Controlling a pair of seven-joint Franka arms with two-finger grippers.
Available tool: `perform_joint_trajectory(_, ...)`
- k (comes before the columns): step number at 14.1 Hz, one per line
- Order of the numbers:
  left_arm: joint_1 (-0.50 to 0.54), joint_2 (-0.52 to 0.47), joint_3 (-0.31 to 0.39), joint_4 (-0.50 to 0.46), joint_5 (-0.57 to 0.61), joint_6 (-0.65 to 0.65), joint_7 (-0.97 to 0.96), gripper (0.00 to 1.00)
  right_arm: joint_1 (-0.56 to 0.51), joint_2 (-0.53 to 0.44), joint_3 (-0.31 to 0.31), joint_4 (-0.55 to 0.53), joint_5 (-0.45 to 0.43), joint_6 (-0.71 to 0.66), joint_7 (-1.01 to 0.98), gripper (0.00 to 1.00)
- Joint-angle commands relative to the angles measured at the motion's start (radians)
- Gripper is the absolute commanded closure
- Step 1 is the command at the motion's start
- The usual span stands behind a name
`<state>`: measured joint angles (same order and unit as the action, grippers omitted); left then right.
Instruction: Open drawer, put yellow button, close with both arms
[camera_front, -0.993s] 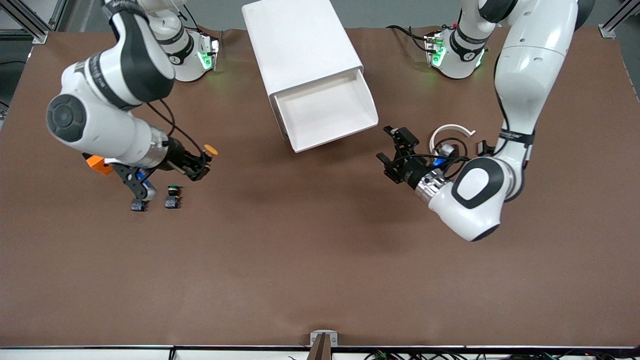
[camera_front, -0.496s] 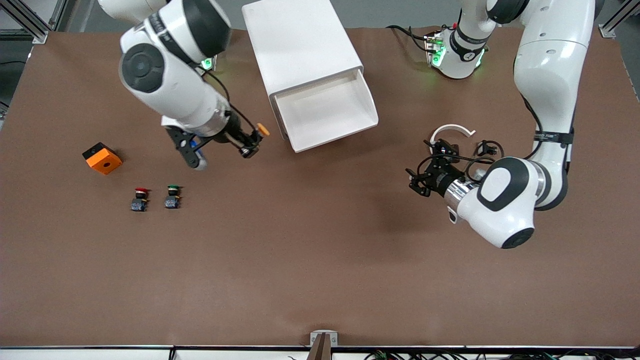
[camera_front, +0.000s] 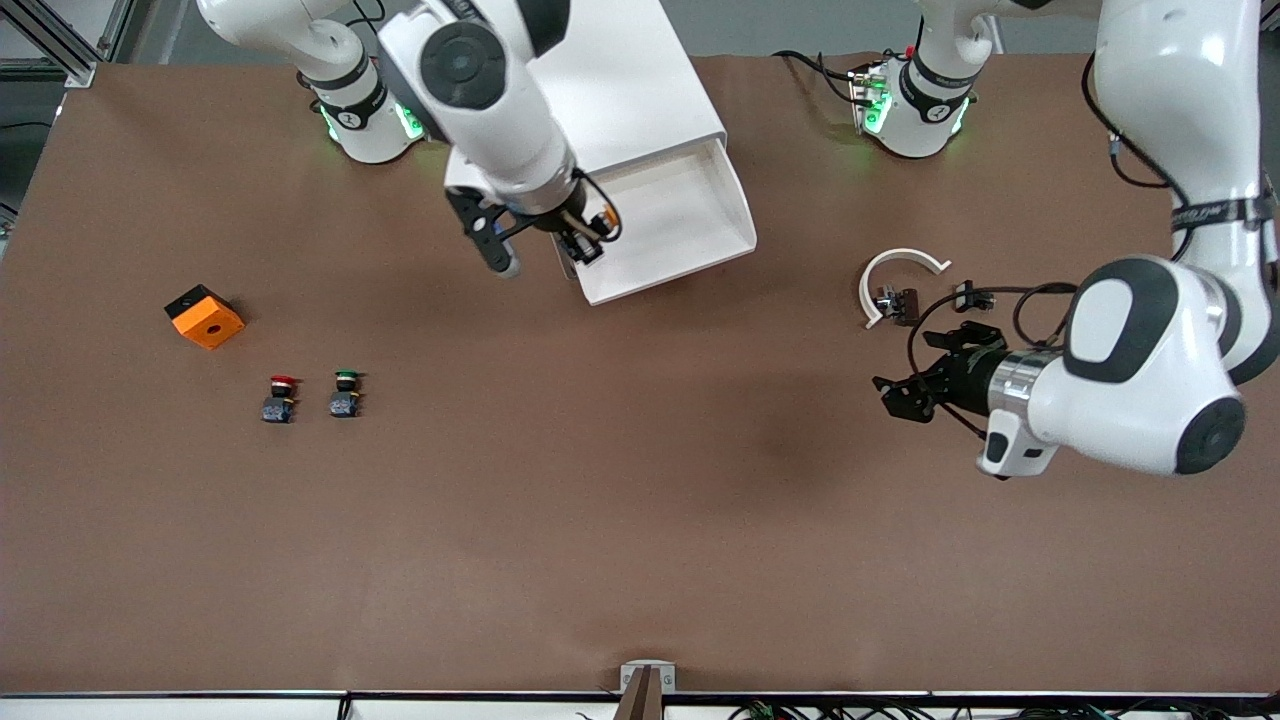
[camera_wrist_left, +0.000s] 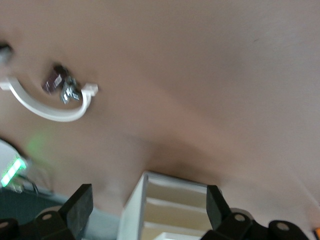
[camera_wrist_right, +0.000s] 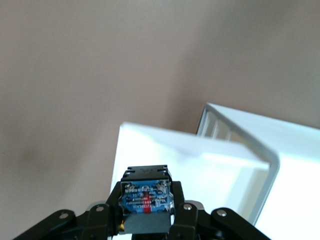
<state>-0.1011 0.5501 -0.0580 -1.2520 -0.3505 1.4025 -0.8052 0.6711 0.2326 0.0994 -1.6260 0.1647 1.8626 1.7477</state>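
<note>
1. Gripping the yellow button (camera_front: 601, 216) by its dark body, my right gripper (camera_front: 585, 232) hangs over the open drawer (camera_front: 668, 228), at the tray's corner toward the right arm's end of the table, in the upper middle of the front view.
2. My right arm reaches down-frame from its base at the upper left, forearm slanting across the white cabinet (camera_front: 598, 75).
3. Right wrist view: the button's blue-labelled underside (camera_wrist_right: 145, 198) sits clamped between my fingers, low in the frame, with the drawer's white tray (camera_wrist_right: 200, 170) below it.
4. My left gripper (camera_front: 905, 393) hovers over bare table at the right of the front view, jaws spread and empty, forearm lying nearly level.
5. A white curved piece (camera_front: 897, 268) lies just above that gripper in the frame.
6. Red-capped button (camera_front: 281, 397), green-capped button (camera_front: 345, 392) and orange block (camera_front: 204, 316) rest at the left.
</note>
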Motion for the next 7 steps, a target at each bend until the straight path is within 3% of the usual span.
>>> perform_joint_trajectory(1, -0.009, -0.087, -0.003, -0.040, 0.093, 0.026, 0.049, 0.00, 0.082, 0.025, -0.014, 0.012, -0.039, 0.038, 0.123, 1.00)
perform_joint_trajectory(3, 0.000, -0.090, 0.000, -0.033, 0.093, 0.026, 0.058, 0.00, 0.128, 0.059, -0.014, 0.012, -0.104, 0.072, 0.165, 1.00)
perform_joint_trajectory(7, 0.021, -0.125, 0.001, -0.017, 0.088, 0.071, 0.081, 0.00, 0.194, 0.128, -0.014, 0.015, -0.138, 0.150, 0.181, 1.00)
